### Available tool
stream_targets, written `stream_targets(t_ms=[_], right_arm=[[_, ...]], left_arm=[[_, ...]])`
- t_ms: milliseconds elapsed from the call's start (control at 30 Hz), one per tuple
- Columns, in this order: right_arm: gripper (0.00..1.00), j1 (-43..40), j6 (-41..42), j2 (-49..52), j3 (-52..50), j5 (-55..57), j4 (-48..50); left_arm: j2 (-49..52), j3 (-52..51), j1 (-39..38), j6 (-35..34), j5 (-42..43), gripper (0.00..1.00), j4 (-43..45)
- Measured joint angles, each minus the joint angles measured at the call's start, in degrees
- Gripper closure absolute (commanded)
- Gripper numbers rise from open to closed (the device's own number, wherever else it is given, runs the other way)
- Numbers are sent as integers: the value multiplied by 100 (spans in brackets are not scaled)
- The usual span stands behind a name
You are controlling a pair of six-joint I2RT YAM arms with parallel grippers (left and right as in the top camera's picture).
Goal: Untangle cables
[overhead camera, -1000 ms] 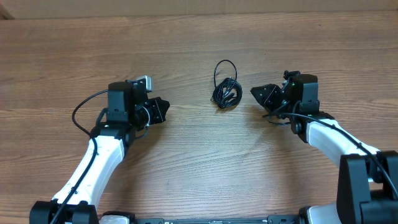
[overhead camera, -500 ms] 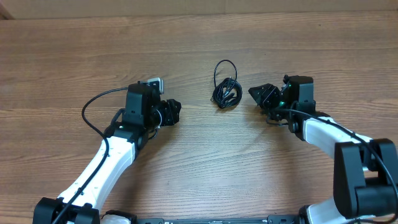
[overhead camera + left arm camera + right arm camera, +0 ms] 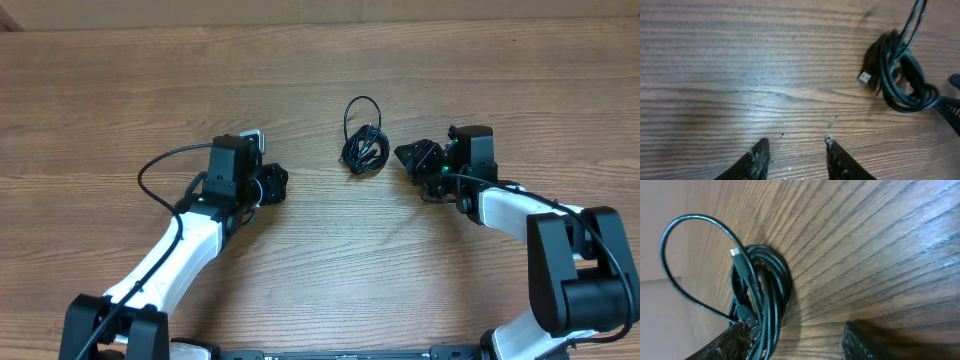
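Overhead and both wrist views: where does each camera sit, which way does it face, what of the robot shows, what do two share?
Overhead: above the table, facing down; left arm, right arm, cables between.
Left wrist: on the left arm, facing the table; its fingers at the bottom edge.
Right wrist: on the right arm, facing the cables closely; its fingers at the bottom.
Shared: both wrist views show the cables.

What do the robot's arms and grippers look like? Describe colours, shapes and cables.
The left arm and right arm have white rounded shells with black joints. The left gripper and right gripper are black and blocky, with two dark textured fingers. Thin black wiring loops along each arm.
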Motion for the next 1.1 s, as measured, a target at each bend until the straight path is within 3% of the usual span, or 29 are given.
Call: stream_targets(t_ms=[67,133,233,333,433,667,1100], right_arm=[[43,0,-2,2,0,20,2],[43,2,-2,2,-2,37,0],[45,0,-2,2,0,33,-4],[66,0,-9,2,0,26,-4],[71,0,-9,2,0,52,-17],[63,2,2,2,0,103,-22],[64,444,852,2,0,452,-15]], left_arm=[[81,0,-15,-52,0,89,0],[168,2,-61,-63,2,96,0],[289,0,-142,-55,48,96,-2],[376,0,-221,-57,175,94,-11],[389,0,-306,-61,321,92,-15],[389,0,-538,-85,389,80,13],[389,2,-562,-197,-26,80,138]])
